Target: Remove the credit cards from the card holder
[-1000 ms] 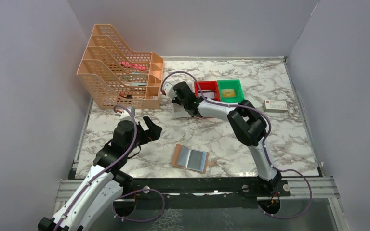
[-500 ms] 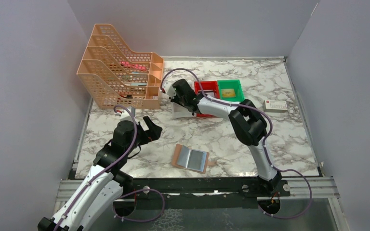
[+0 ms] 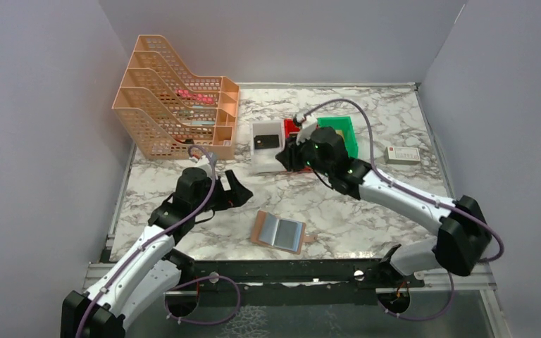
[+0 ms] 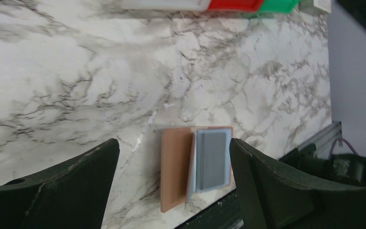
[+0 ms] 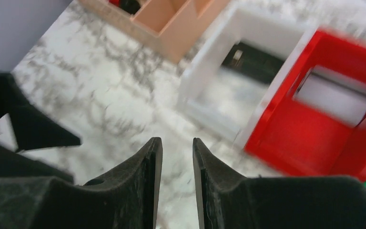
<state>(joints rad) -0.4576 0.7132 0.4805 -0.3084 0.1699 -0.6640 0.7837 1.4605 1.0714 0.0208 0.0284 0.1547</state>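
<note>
I see the marble table (image 3: 394,105) filling the workspace, with the orange mesh file rack (image 3: 172,105) standing at its far left corner. My right arm reaches in from the near right toward the middle back, and the right gripper (image 5: 177,145) hangs over the marble just in front of the bins. Its fingers stand a narrow slit apart with only tabletop showing between them, so it holds nothing. My left arm stretches up the left side, and the left gripper (image 3: 239,189) is spread wide and empty. In its wrist view the card holder shows between the two fingers, down on the table. At the back, the white bin (image 3: 253,151), red bin (image 5: 310,148) and green bin (image 3: 352,141) sit side by side, touching. The card holder (image 3: 280,232) lies opened flat near the front edge, well apart from both grippers, its tan flap to the left and pale blue panels facing up. A black card (image 3: 266,142) lies inside the white bin. Something pale rests in the red bin, too blurred to name. A small white box (image 3: 402,154) sits at the right edge.
</note>
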